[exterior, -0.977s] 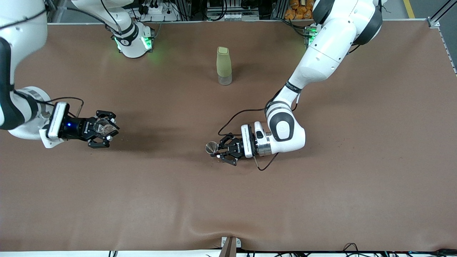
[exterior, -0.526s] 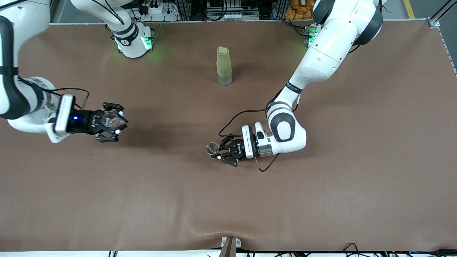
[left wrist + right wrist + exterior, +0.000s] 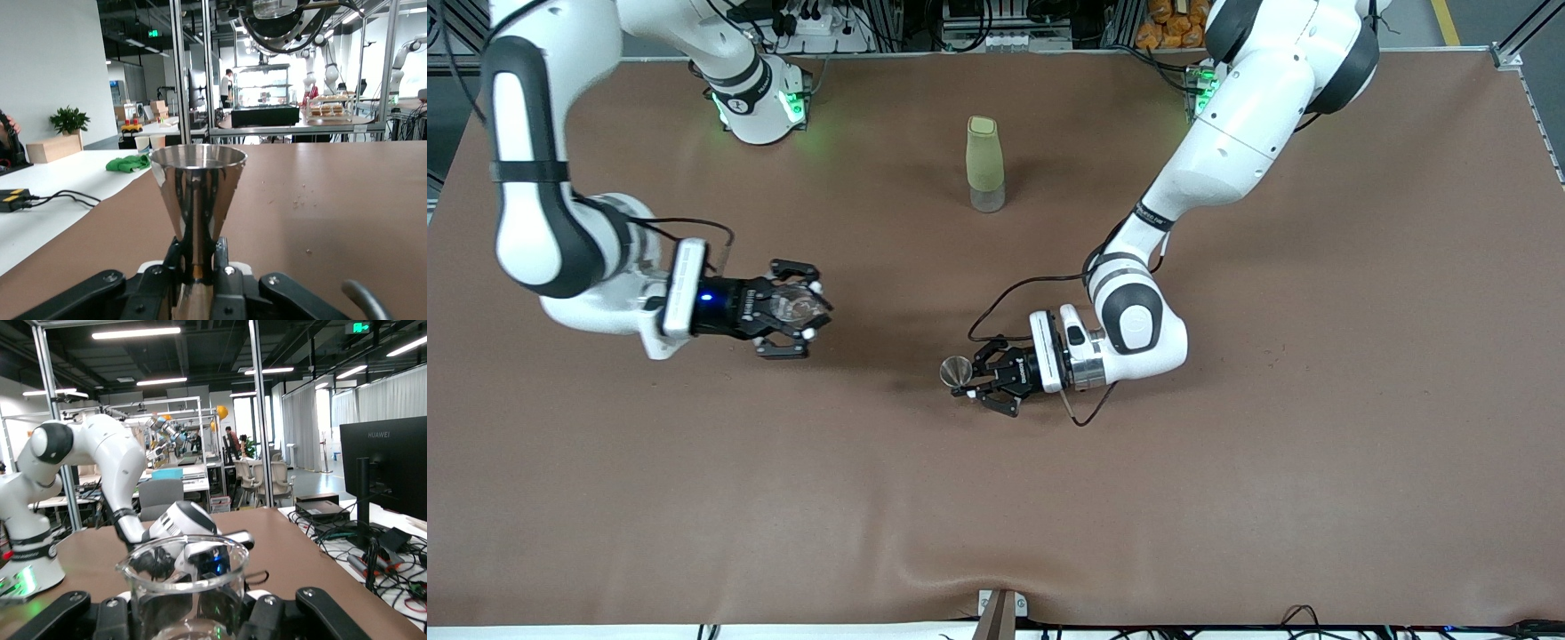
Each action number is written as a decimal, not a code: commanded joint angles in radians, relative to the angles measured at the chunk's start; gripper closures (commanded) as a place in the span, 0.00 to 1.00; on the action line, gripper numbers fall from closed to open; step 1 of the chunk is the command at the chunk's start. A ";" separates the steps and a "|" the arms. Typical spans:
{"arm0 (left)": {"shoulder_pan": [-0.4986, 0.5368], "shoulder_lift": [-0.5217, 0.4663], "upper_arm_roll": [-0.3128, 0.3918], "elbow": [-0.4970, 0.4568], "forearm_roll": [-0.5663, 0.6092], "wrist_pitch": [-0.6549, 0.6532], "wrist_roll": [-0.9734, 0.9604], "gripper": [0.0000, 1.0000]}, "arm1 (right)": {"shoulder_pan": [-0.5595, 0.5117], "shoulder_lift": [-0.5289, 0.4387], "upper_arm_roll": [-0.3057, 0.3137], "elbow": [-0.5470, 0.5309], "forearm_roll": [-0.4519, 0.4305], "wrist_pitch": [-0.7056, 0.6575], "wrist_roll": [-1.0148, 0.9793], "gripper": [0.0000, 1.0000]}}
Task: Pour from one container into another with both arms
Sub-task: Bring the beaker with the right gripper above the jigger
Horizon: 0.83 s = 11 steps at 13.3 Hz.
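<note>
A clear glass beaker (image 3: 183, 590) sits clamped in the right gripper (image 3: 787, 309), its mouth upward in the right wrist view; whether anything is inside cannot be told. A polished metal measuring cup (image 3: 197, 193), cone-shaped with a wide round rim, is gripped at its narrow stem by the left gripper (image 3: 996, 378), and stands upright in the left wrist view (its inside is hidden from there). In the front view the metal cup (image 3: 956, 371) shows as a small shiny disc at the tip of the left gripper, and the beaker (image 3: 791, 305) glints between the right gripper's black fingers (image 3: 793, 267).

A tall olive-green bottle (image 3: 984, 164) with a clear base stands upright on the brown table (image 3: 1227, 498), between the two arm bases and well apart from both grippers.

The right arm (image 3: 534, 196) bends down from its base and reaches level over the table toward the middle, its gripper closed tight on the beaker. The left arm (image 3: 1227, 133) slopes down from its base, folds at the wrist and points its gripper toward the right arm's end of the table, low over the cloth. The two grippers face each other with a stretch of bare table between them.
</note>
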State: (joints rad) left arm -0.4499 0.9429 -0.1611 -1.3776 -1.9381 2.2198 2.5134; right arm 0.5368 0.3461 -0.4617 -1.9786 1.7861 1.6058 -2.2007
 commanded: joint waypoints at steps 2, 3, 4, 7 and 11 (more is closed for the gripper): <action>-0.003 0.002 -0.003 -0.003 -0.042 -0.026 0.042 1.00 | 0.103 0.042 -0.011 0.010 0.125 0.062 0.015 1.00; -0.004 0.002 -0.003 -0.005 -0.042 -0.028 0.044 1.00 | 0.130 0.059 -0.011 0.021 0.165 0.069 0.015 1.00; -0.004 0.001 -0.003 -0.006 -0.042 -0.028 0.044 1.00 | 0.152 0.082 -0.009 0.036 0.182 0.072 0.016 1.00; -0.006 0.002 -0.005 -0.006 -0.044 -0.028 0.042 1.00 | 0.202 0.146 -0.002 0.073 0.245 0.083 0.027 1.00; -0.009 0.005 -0.006 -0.015 -0.044 -0.032 0.042 1.00 | 0.239 0.195 0.003 0.118 0.301 0.123 0.029 1.00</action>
State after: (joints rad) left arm -0.4539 0.9469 -0.1654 -1.3891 -1.9434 2.1997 2.5240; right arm 0.7593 0.5095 -0.4524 -1.9065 2.0438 1.7116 -2.1997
